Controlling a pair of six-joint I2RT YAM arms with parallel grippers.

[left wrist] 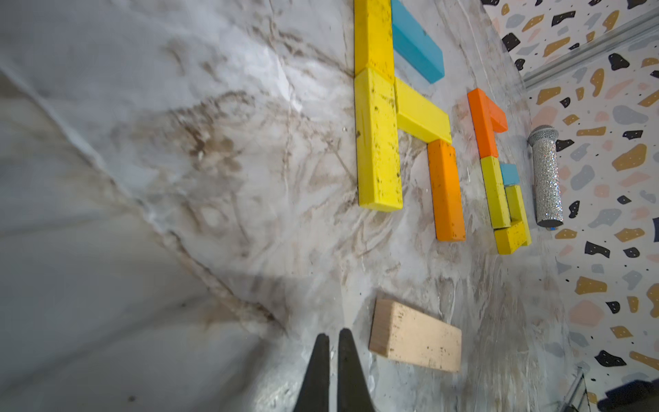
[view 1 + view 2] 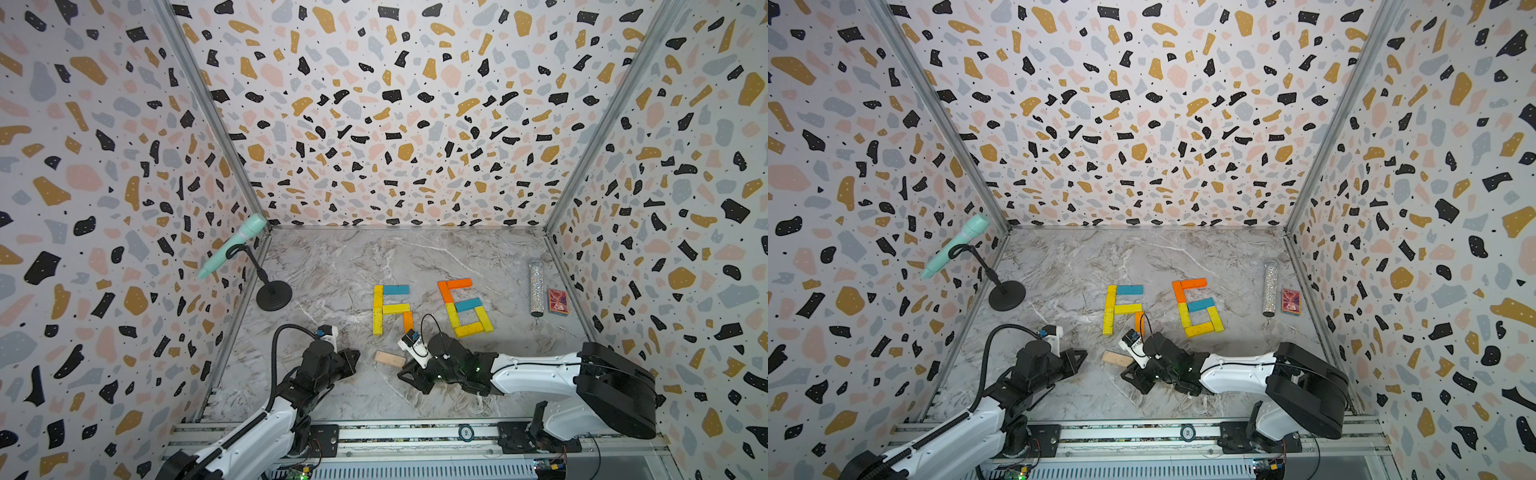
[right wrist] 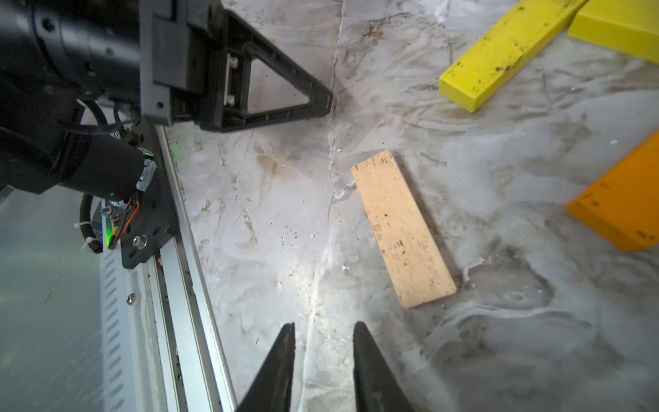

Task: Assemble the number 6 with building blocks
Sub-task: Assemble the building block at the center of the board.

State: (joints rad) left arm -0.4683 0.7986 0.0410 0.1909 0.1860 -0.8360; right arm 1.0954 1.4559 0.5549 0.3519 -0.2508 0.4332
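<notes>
Lying loose, bare plank (image 3: 403, 228); left gripper (image 1: 333, 334) closed, right gripper (image 3: 324, 325) parted

- The right group of building blocks (image 2: 452, 316), lying flat on the table, spells a figure 6 in orange, yellow and blue.
- The left group of building blocks (image 2: 377, 309) makes no whole digit; it looks like an F with an orange stub.
- A round badge (image 2: 466, 433) on the front rail (image 2: 374, 434) carries a mark too small to read.
- The print on the small red box (image 2: 557, 301) cannot be read.
</notes>
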